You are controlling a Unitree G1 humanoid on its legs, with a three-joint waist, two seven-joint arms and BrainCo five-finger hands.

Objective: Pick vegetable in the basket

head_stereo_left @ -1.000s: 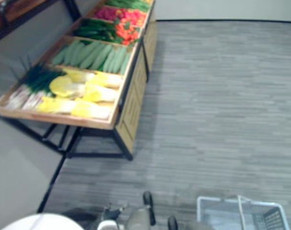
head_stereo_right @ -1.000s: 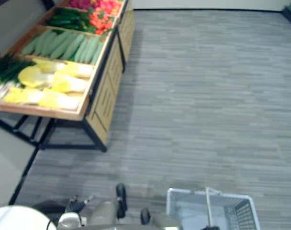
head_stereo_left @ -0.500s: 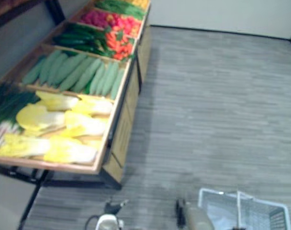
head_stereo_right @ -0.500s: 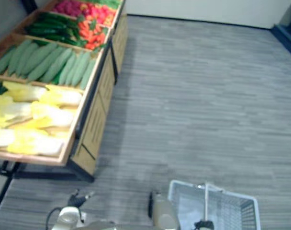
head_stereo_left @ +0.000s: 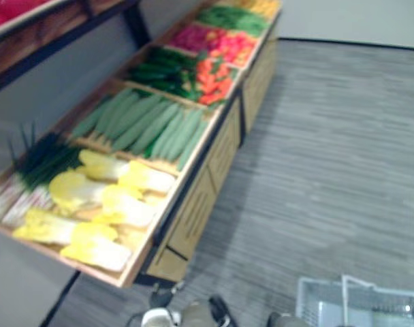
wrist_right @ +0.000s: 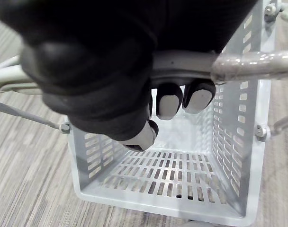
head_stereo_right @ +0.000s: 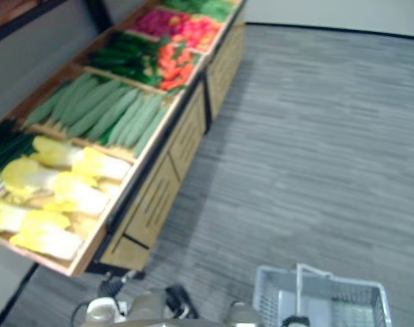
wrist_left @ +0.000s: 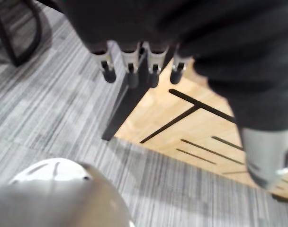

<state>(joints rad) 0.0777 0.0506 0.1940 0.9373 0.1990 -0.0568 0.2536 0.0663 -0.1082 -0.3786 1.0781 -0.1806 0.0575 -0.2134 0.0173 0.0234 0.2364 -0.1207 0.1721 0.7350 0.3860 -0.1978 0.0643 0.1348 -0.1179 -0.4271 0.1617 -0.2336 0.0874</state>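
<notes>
Judging the task barely begun — my right hand [wrist_right: 94,71] has its fingers [wrist_right: 168,101] curled round the handle [wrist_right: 250,66] of the empty basket [wrist_right: 231,142]; my left hand [wrist_left: 134,23] hangs with straight fingers [wrist_left: 130,66], holding nothing, near the bench [head_stereo_left: 200,204]; the vegetables [head_stereo_left: 156,126] all lie in its compartments — none picked.

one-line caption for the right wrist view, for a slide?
Right hand curled round the handle of an empty grey basket, striped floor beneath.
</notes>
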